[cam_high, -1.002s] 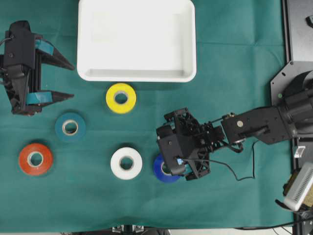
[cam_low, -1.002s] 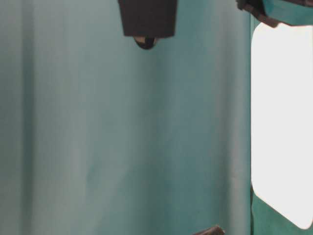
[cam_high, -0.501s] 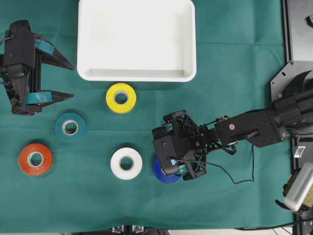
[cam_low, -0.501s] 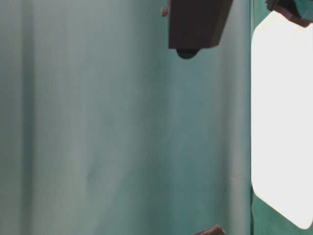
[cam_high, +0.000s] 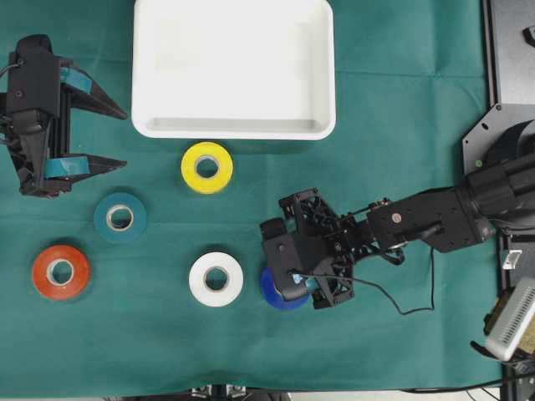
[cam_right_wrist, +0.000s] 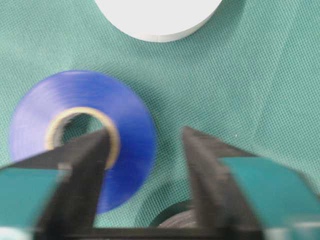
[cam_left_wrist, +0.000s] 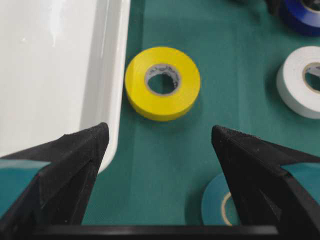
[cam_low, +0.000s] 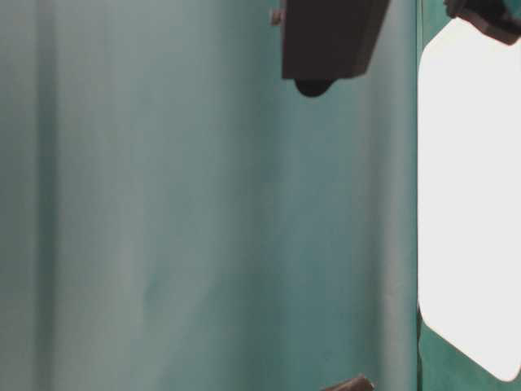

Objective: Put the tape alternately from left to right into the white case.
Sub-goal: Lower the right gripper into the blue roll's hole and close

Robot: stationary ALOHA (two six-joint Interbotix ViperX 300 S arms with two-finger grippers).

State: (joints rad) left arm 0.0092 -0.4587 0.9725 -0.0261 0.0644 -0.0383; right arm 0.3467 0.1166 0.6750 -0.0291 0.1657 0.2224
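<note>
Reaching in from the right of the overhead view, the right gripper [cam_high: 294, 286] sits low over the blue roll [cam_high: 276, 292], which lies flat on the green cloth [cam_high: 401, 125] just right of the white roll [cam_high: 216, 279]. In the right wrist view one finger [cam_right_wrist: 82, 170] stands in the hole of the blue roll [cam_right_wrist: 80, 145] and the other outside its rim, so the band of the roll lies between them; the jaws are partly drawn in, but the blurred picture does not show whether they press the roll, so I cannot tell if it is gripped. A dark curved edge [cam_right_wrist: 172, 217], perhaps another roll, shows between the fingers at the bottom of that view. The left gripper [cam_high: 96, 134] hangs at the left edge of the overhead view with its jaws spread wide and nothing between them. Its wrist view looks over the yellow roll [cam_left_wrist: 162, 82], which lies just beside the rim of the white tray [cam_left_wrist: 107, 75]. The tray [cam_high: 234, 127] holds no rolls. The teal roll [cam_high: 119, 217] and the orange-red roll [cam_high: 60, 271] lie flat on the cloth at the left, well apart from the tray. The table-level view shows only cloth, a white patch and dark blurred shapes.
</note>
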